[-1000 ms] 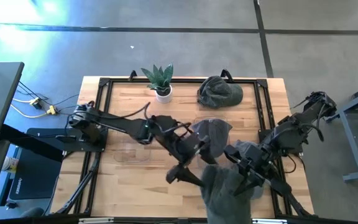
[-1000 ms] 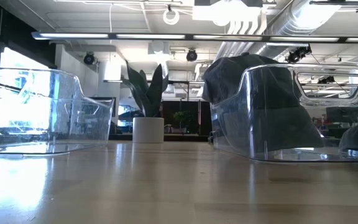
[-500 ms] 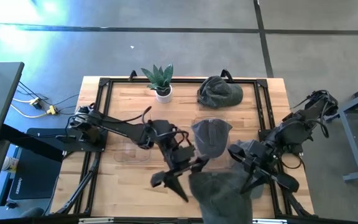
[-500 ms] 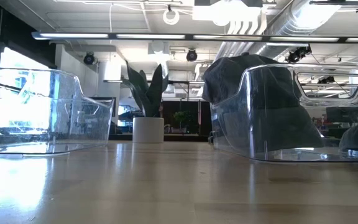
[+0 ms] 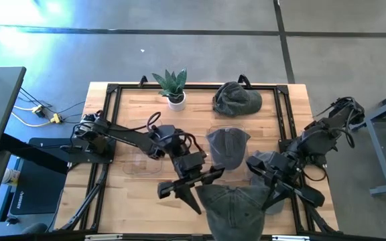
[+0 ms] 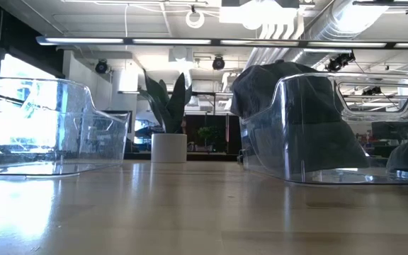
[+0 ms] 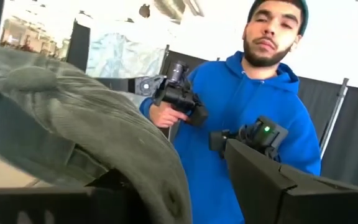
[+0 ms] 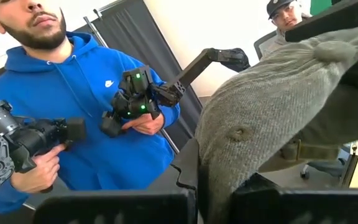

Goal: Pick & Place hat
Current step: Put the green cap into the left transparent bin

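The left gripper (image 5: 196, 182) is closing and the right gripper (image 5: 271, 186) clamps an edge of the grey-green knitted fabric hat (image 5: 238, 207), stretched crosswise over the wooden surface's (image 5: 139, 194) near edge.

Wooden table (image 5: 133, 194), light butcher-block top, black frame rails along its edges. At about 11 o'clock, a potted plant (image 5: 171, 86) in a white pot stands on the wood. At about 1 o'clock, a grey-green hat (image 5: 236, 98) lies near the far edge. Near centre, a clear plastic stand (image 5: 228, 148) carries a grey hat; at 9 o'clock from it, an empty clear stand (image 5: 141, 163) rests on the top.
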Controlling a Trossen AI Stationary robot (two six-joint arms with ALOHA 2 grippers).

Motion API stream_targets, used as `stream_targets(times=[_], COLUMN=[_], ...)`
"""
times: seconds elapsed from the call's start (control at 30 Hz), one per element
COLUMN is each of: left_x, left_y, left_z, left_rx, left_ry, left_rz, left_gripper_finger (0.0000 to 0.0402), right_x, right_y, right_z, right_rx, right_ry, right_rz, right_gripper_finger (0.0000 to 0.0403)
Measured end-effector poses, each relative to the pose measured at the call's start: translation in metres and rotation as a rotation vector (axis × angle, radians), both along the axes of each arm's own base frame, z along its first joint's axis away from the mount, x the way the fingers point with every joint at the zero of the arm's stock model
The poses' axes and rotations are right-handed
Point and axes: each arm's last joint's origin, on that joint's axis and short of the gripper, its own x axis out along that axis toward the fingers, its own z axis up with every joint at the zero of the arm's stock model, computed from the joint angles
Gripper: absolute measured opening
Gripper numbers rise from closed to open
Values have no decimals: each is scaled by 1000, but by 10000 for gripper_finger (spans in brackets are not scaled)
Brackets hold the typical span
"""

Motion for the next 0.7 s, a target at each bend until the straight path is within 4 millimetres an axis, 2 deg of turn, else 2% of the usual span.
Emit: stream_targets(times=[0.13,0.37,0.57,0.7], left_x=[0,-1,-1,-1], left_y=[-1,0,0,0], left_z=[0,2,2,2], left_rx=[4,-4,-11,-12], left_ry=[2,-27,-31,-30], left_rz=[-6,-8,3,4], left_gripper_finger=[132,11,16,3], right_x=[-4,-8,-7,-3], right_y=[5,10,8,4], right_z=[0,3,6,5], right_rx=[-13,9,56,74], right_ry=[-17,-45,-19,17], right_rz=[21,42,-13,-33], right_gripper_finger=[3,14,41,91])
